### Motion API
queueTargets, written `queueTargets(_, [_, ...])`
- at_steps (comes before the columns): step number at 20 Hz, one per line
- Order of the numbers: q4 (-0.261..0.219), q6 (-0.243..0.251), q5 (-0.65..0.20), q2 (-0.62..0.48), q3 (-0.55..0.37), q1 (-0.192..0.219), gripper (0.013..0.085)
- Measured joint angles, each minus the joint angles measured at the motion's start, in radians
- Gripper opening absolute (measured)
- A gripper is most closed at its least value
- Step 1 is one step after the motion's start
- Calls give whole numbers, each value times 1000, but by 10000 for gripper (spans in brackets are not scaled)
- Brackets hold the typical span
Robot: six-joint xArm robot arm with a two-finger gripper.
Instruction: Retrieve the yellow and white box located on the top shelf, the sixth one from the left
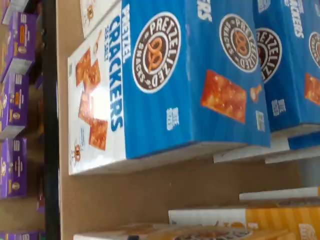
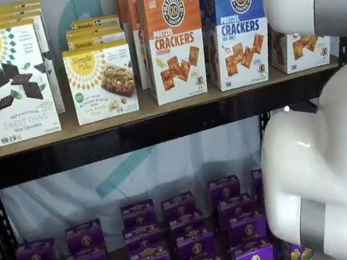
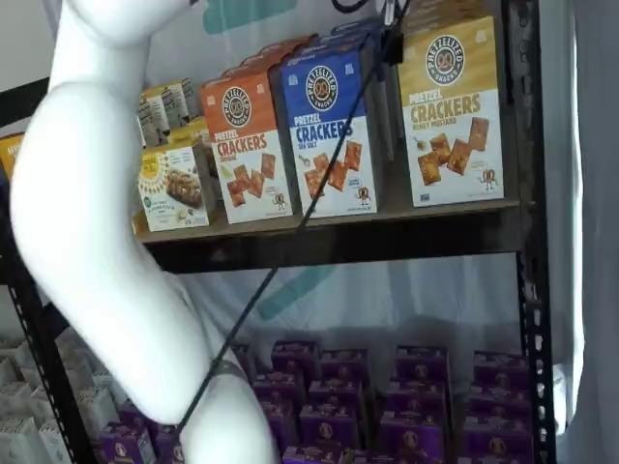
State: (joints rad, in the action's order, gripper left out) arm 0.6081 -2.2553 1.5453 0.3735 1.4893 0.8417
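Bench = top shelf [image 3: 387,232], brown board, dark front edge. Standing on it, upright: yellow and white box [image 3: 453,114] at the right end, blue cracker box [image 3: 329,135] (just beside), orange cracker box [image 3: 250,150], granola-bar box [image 3: 174,188].

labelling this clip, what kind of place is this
Probably a mock grocery shelf in a lab: the top shelf holds rows of snacks, among them the yellow and white box, purple boxes below, a white robot arm in front.
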Motion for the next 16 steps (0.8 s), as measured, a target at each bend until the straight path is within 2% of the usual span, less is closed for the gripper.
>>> queueTargets(5, [-50,-1,-7,-60,55,-24,850])
queueTargets(12, [-91,2,-31,-117,98,-53,850])
queueTargets(16, [-127,11,-16,-153,138,-68,850])
